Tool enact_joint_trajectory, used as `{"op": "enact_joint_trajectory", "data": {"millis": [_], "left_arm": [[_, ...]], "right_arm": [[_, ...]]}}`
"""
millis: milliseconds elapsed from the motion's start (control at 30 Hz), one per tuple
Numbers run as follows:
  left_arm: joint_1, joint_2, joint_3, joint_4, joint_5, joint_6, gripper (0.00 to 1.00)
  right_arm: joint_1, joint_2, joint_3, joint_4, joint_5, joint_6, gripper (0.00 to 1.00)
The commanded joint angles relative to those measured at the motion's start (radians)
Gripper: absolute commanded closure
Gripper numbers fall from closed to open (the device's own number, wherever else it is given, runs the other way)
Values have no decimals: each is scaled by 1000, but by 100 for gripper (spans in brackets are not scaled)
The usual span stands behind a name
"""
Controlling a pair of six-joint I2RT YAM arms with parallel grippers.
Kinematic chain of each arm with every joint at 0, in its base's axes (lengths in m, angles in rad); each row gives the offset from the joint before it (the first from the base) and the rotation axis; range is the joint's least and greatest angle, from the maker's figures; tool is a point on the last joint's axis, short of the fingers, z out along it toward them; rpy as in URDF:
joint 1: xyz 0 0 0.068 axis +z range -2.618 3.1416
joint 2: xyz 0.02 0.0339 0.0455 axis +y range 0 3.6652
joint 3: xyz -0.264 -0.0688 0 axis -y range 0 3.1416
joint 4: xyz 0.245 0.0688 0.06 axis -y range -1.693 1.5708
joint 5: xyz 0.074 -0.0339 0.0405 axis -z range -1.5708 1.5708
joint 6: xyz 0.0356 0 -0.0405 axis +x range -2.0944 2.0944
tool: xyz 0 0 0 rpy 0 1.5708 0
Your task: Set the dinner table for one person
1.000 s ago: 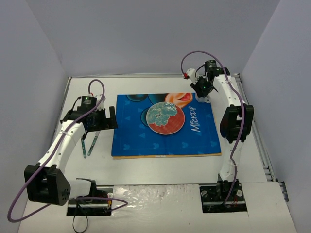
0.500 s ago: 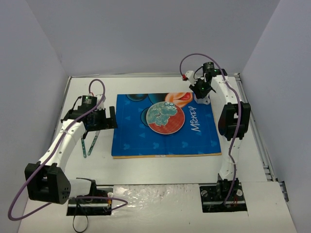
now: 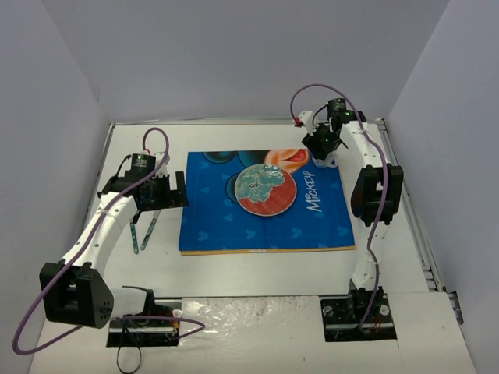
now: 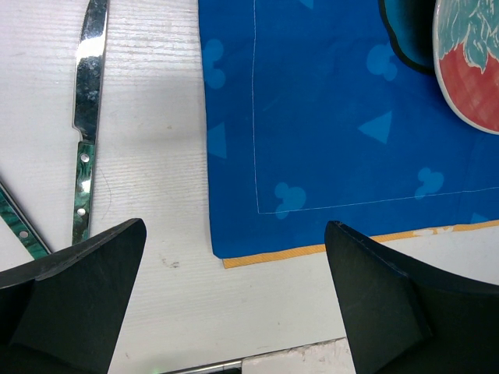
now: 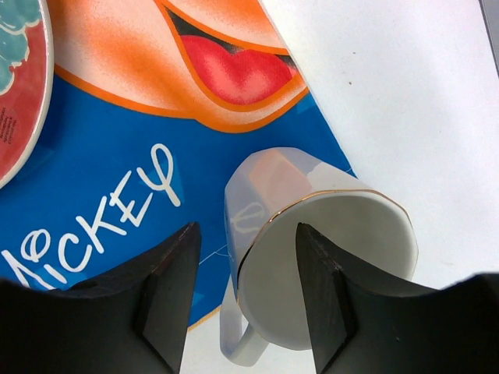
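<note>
From above: the large flat white rectangular tabletop [image 3: 234, 273] carries a blue Mickey-print cloth placemat [image 3: 210, 218] with a round red-and-teal plate [image 3: 265, 190] on it.

Left wrist: the left gripper [image 4: 234, 230] is spread wide above the placemat's corner, beside a green-handled steel knife [image 4: 86, 140].

Right wrist: the right gripper [image 5: 248, 234] is parted, loosely straddling the wall of a white ceramic mug [image 5: 335, 241].

One word to call here — "Mickey", in white hand-drawn script on the blue placemat [image 3: 226, 226], running up its right-hand side in the top view. The right wrist camera catches the lettering [image 5: 93, 222] big and clear, the first letter cut off at the frame edge. The plate [image 5: 19, 78] carries what may be tiny print near its rim — too small to read.
</note>
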Motion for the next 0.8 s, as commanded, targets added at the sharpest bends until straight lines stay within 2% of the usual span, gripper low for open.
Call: {"op": "enact_joint_trajectory", "data": {"millis": [0, 167, 333, 433, 633, 767], "left_arm": [[-3, -20, 55, 6, -3, 16, 3], [-3, -30, 58, 1, -6, 16, 3], [-3, -29, 49, 4, -21, 22, 3], [-3, -30, 44, 6, -33, 27, 3], [-3, -36, 18, 2, -107, 25, 4], [-3, -23, -8, -9, -170, 31, 7]], "right_arm": [[-7, -94, 6, 15, -11, 4, 49], [-6, -170, 6, 15, 42, 34, 40], [-6, -305, -18, 13, 101, 75, 25], [-6, -379, -41, 16, 137, 102, 20], [-6, -616, -167, 105, 152, 271, 15], [-4, -777, -281, 255, 150, 445, 12]]}}
